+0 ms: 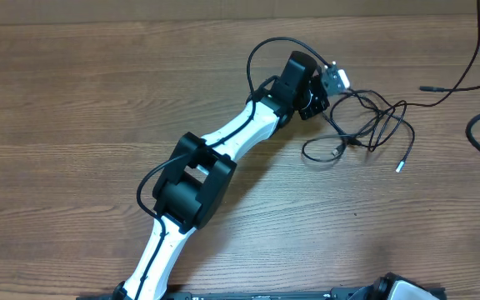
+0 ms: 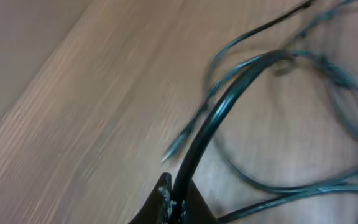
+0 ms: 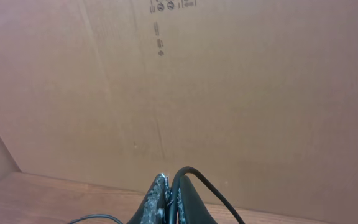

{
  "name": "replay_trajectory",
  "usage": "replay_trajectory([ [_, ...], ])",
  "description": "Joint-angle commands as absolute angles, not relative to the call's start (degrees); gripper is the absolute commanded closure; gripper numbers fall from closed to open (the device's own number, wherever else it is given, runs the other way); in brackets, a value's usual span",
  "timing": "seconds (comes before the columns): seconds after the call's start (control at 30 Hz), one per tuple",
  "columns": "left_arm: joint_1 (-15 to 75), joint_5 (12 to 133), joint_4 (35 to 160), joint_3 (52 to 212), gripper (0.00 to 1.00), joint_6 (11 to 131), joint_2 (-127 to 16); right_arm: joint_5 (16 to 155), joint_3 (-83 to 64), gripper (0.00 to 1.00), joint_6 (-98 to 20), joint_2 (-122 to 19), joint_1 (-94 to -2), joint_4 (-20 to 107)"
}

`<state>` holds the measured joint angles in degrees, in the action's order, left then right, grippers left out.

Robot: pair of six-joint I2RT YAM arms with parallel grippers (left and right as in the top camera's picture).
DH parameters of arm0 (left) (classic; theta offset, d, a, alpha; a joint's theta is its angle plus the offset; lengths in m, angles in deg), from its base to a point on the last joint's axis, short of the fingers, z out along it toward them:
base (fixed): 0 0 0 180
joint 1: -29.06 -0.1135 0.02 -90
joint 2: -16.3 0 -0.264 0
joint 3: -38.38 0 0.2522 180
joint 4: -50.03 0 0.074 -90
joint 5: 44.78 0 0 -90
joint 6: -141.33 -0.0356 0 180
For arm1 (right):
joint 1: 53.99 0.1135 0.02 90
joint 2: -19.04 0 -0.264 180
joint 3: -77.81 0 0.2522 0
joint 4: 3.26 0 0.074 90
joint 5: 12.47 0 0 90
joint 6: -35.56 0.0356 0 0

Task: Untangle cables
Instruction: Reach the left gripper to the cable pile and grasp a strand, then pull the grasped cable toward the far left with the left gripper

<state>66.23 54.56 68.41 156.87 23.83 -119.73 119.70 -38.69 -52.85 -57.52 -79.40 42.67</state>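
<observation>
The cables (image 1: 350, 142) lay in a loose black tangle on the table (image 1: 98, 100), a bit right of the middle. Their loops crossed over each other, and one silver tip (image 1: 400, 166) stuck out at the near right side. The left claw (image 2: 173, 198) was down at the far left edge of the tangle, and it was shut tight. Its own camera gave a blurry picture, but I could tell that a cable was pinched in it. The thick cord (image 2: 229, 106) curving up from it was one of the cables to sort, held in its fingers. The right claw (image 3: 165, 202) was shut too, with a black cable seen in it, and it pointed at a brown wall (image 3: 260, 93). I think the step was to catch one cable and draw it out. To do that well, the left claw would need to pull slowly and stay low, and watch what came along. If nothing came, it would have to open and try again. If the whole bunch slid, it would be better to let go and take the end with the silver tip, since a loose end slips out of loops most easily. The right claw could help by holding the rest down.
</observation>
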Motion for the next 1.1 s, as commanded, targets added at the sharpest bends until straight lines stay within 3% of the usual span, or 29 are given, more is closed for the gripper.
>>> replay_trajectory([
  [0.0,64.48,30.12,68.04,157.72,0.96,30.40,-120.40,119.55,-38.93,0.96,-52.30,-57.91,-79.07,42.23],
  [0.17,59.35,8.11,70.95,157.79,0.96,30.45,-118.59,108.66,-38.93,0.96,-52.96,-57.93,-79.14,42.29],
  [0.43,45.53,17.51,81.64,157.79,0.96,44.83,-108.40,93.43,-38.93,0.96,-56.02,-59.13,-79.14,42.82],
  [0.6,37.99,22.41,85.94,157.79,0.96,43.08,-100.62,87.77,-38.93,0.96,-56.41,-61.36,-79.25,43.23],
  [1.07,24.66,20.64,88.72,157.79,0.96,37.16,-88.38,54.94,-38.93,0.96,-56.30,-64.36,-80.82,44.63],
])
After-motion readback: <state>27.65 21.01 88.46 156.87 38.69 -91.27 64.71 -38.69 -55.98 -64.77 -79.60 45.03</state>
